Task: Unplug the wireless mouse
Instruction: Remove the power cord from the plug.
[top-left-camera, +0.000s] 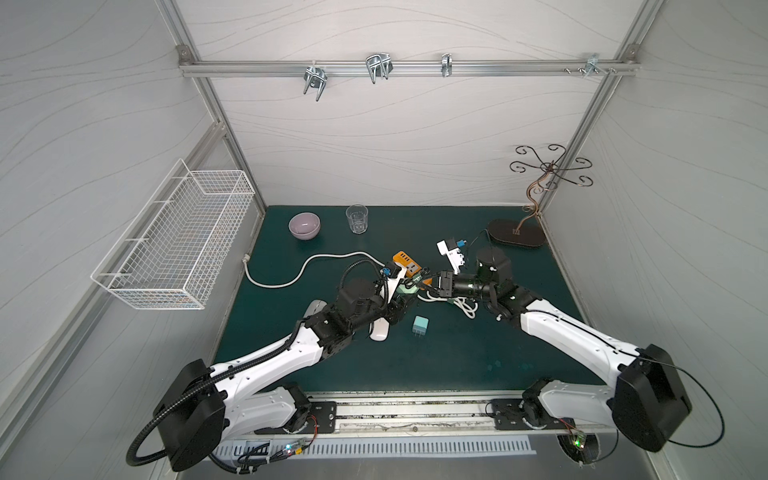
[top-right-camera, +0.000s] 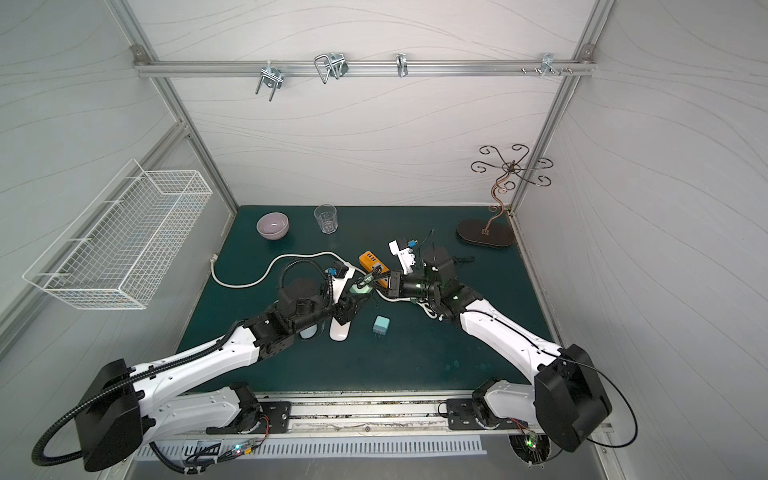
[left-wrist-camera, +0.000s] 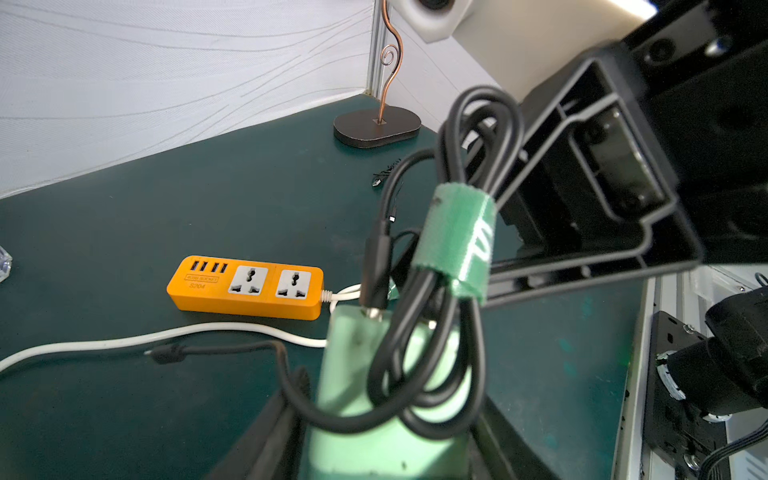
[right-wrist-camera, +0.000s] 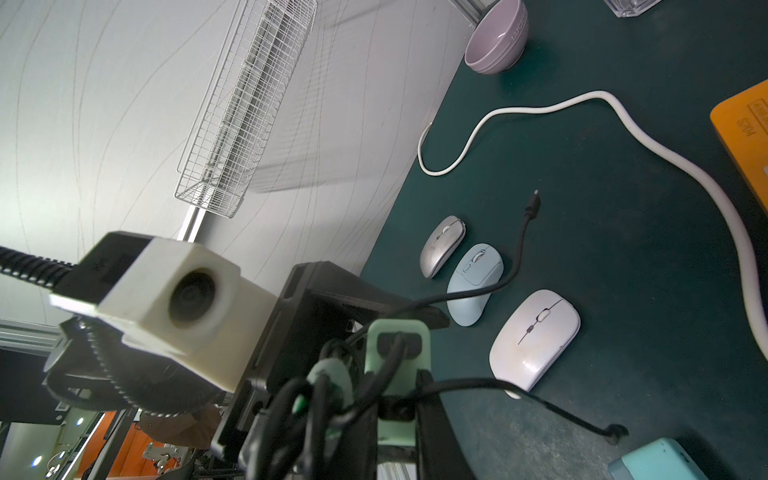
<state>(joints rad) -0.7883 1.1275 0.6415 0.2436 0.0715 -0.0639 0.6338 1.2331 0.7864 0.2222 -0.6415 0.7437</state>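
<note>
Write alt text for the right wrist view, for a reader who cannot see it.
A silver mouse, a pale blue mouse and a white mouse lie in a row on a green table. Up close, a black cable crosses a mint-green device; a white cord and lilac bowl lie beyond.

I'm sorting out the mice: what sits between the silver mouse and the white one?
The light blue mouse lies there; the right wrist view shows it.
</note>
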